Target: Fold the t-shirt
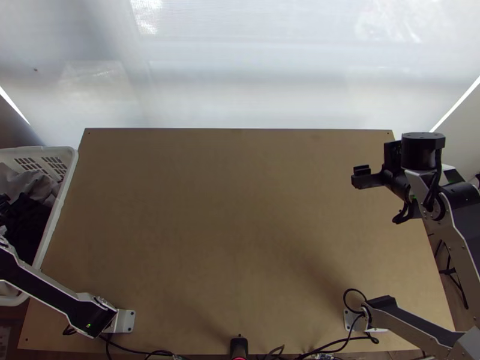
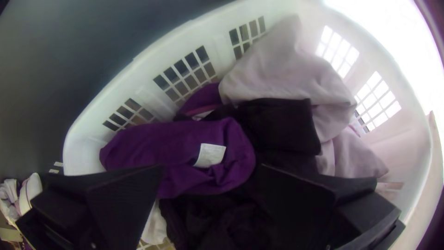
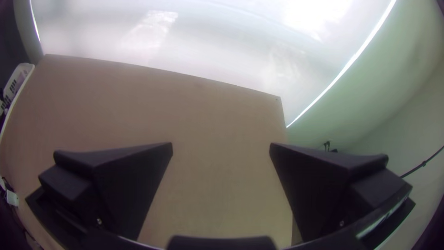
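Observation:
No t-shirt can be told apart among the clothes. White basket (image 1: 67,180) at the table's left holds bunched clothes. Above it in the left wrist view is my left gripper (image 2: 210,169), fingers wide apart over a bunched purple cloth with a white tag (image 2: 180,139), black cloth (image 2: 282,125) and pale pinkish-grey cloth (image 2: 291,69). Whether the fingers touch any cloth I cannot tell. My right gripper (image 1: 361,177) is over the table's right part, far from the basket. Bare tabletop lies between the spread fingers of the right gripper (image 3: 221,150) in its wrist view.
The brown tabletop (image 1: 228,198) spreads between the arms. Black cables (image 1: 336,345) run along its near edge, beside a small black device (image 1: 239,346). A pale translucent sheet (image 1: 252,78) stands behind the far edge.

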{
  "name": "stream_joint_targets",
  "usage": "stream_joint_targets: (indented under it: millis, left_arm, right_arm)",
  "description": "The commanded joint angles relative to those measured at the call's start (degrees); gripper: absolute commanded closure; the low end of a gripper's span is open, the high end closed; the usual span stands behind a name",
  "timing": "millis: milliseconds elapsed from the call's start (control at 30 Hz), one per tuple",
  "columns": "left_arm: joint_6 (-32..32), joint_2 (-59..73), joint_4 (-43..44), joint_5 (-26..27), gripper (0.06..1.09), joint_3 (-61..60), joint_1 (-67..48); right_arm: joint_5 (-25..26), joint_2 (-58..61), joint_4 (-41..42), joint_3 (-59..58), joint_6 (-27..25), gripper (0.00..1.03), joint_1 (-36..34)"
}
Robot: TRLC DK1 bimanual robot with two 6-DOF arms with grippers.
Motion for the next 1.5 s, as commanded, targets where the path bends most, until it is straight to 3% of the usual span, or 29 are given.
stream_joint_targets:
  millis: [0,333,433,500,633,700,833,967,1367,1467]
  left_arm:
    - [-0.05,9.38,0.63,-0.43,0.10,4.39,-0.02]
    - [-0.67,15.88,0.19,-2.72,0.12,8.96,-1.86]
    - [-0.67,16.24,0.10,-2.72,0.17,9.75,-2.39]
    - [-0.76,16.67,-0.16,-2.72,0.28,10.54,-2.65]
    - [-0.49,17.90,-1.39,-3.07,0.32,11.77,-2.83]
    - [-0.05,18.52,-1.39,-3.24,0.39,11.95,-2.74]
    - [-0.05,19.93,-1.65,-3.24,0.78,12.92,-1.95]
    - [0.21,20.98,-2.80,-3.24,1.05,14.50,-1.25]
    - [-6.47,0.33,-12.55,0.89,1.05,14.50,-1.69]
    - [-6.82,-8.46,-15.72,5.55,1.05,14.50,-2.21]
  right_arm:
    - [0.08,-0.36,-1.84,-0.35,-0.95,0.05,0.39]
    - [0.25,-1.24,-4.48,-0.35,-1.39,0.05,0.39]
    - [0.25,-2.12,-5.00,-0.88,-1.39,0.05,0.13]
    - [0.25,-2.64,-5.27,-1.41,-1.39,0.05,0.13]
    - [0.25,-3.79,-5.36,-2.37,-1.39,0.05,-0.05]
    - [0.25,-4.05,-5.53,-2.37,-1.48,0.05,-0.14]
    - [0.25,-4.40,-5.88,-2.28,-1.48,0.05,-0.14]
    - [0.25,-4.66,-6.06,-2.90,-1.83,0.05,-0.22]
    - [0.25,-5.02,-4.74,-4.39,-2.45,0.05,0.04]
    - [0.25,-5.02,-4.30,-3.43,-2.45,0.05,0.13]
